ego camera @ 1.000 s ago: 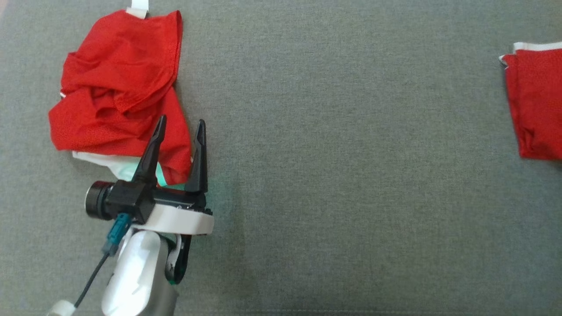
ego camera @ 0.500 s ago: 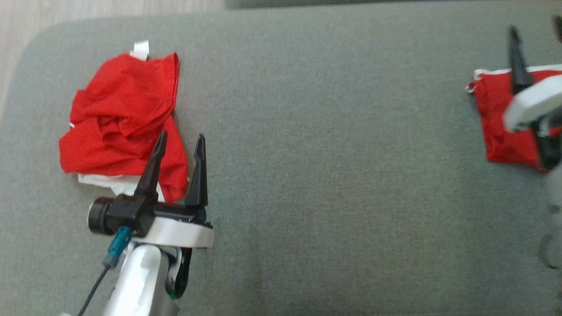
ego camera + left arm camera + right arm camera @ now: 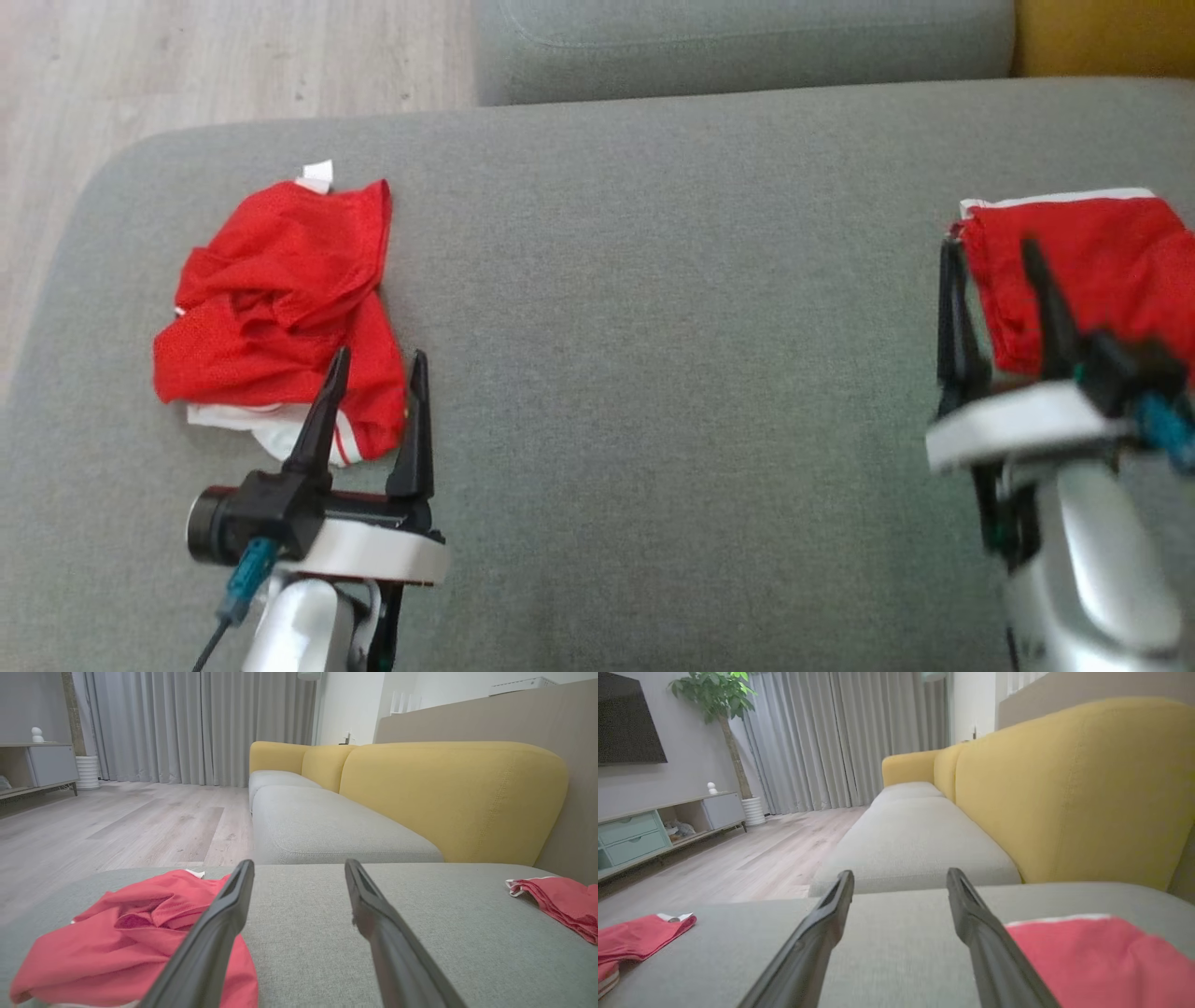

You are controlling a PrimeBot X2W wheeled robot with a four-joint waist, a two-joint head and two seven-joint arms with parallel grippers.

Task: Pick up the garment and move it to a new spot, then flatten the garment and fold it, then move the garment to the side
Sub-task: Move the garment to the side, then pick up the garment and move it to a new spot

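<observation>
- Garment [image 3: 271, 317], crumpled red, lies left on the sofa [image 3: 653, 373]; a folded one [image 3: 1102, 261] lies right.
- Soft, light, likely limp: pinch a hem corner.
- Left gripper [image 3: 382, 355], at its near edge, and right gripper [image 3: 988, 245] stand wide, empty.

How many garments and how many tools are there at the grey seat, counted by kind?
Red garments: 2, the crumpled garment at the left and the flat garment at the right.
Tools: 2, the left tool and the right tool, both open.
Total: 4.
</observation>
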